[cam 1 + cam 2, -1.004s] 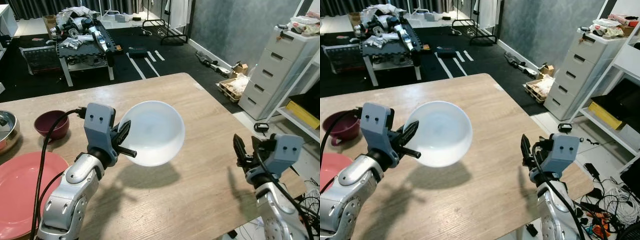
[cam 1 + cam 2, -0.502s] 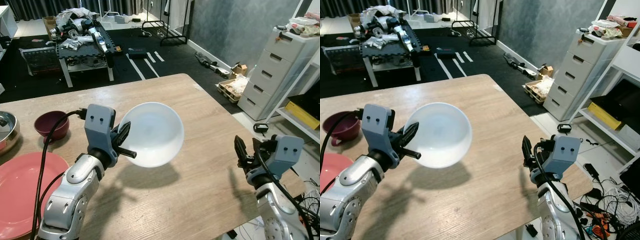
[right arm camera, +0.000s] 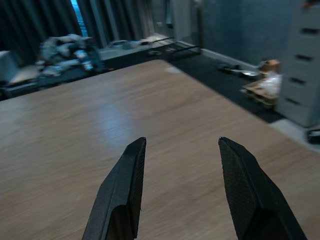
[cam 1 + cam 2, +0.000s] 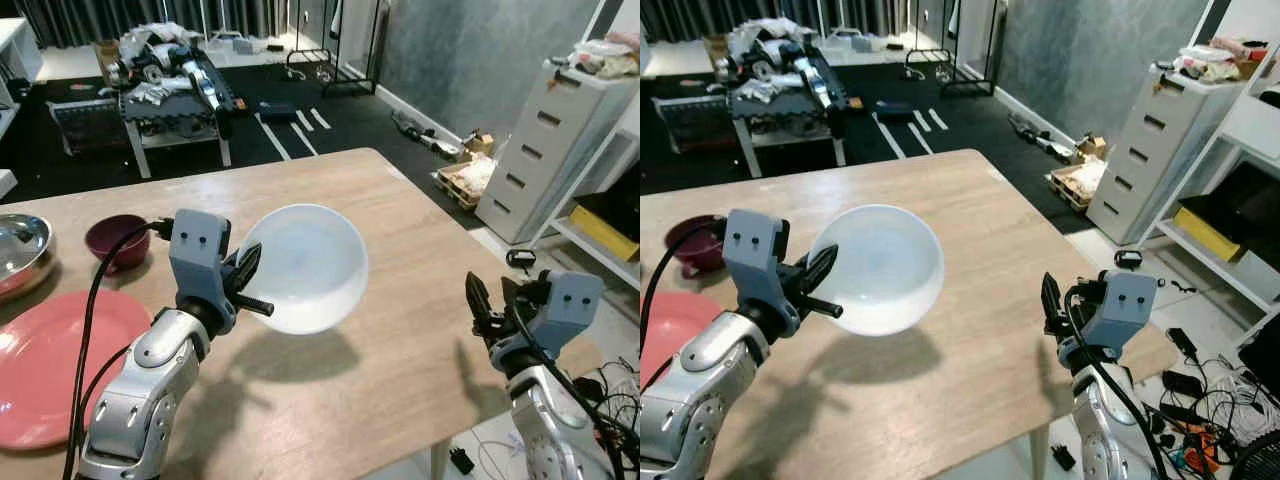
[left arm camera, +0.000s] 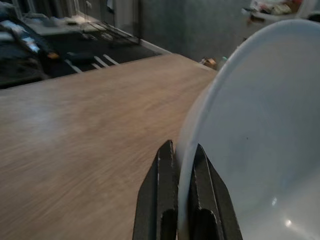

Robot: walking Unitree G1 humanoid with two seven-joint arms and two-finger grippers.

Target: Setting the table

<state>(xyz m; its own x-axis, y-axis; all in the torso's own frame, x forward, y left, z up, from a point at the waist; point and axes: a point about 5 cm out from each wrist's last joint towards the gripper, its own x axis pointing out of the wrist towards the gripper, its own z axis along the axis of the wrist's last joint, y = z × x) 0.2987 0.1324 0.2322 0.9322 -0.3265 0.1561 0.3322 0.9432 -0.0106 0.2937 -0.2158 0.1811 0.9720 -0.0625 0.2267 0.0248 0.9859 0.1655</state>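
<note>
Bare table (image 4: 400, 300) ahead — dishes (image 4: 60, 350) far left

No text, label, brand, number or sign can be read on anything here.

The pink plate (image 4: 55, 365) and steel bowl (image 4: 20, 250) run off the picture's left edge; clutter on the low table (image 4: 170, 75) beyond the tabletop (image 4: 400, 330) is too small to tell.

The left tool (image 4: 243, 283) grips the rim of a translucent white round bowl (image 4: 305, 267), held tilted above the pale wooden table (image 4: 400, 230). A maroon bowl (image 4: 118, 240) and pink plate (image 4: 45, 365) sit left of it.
</note>
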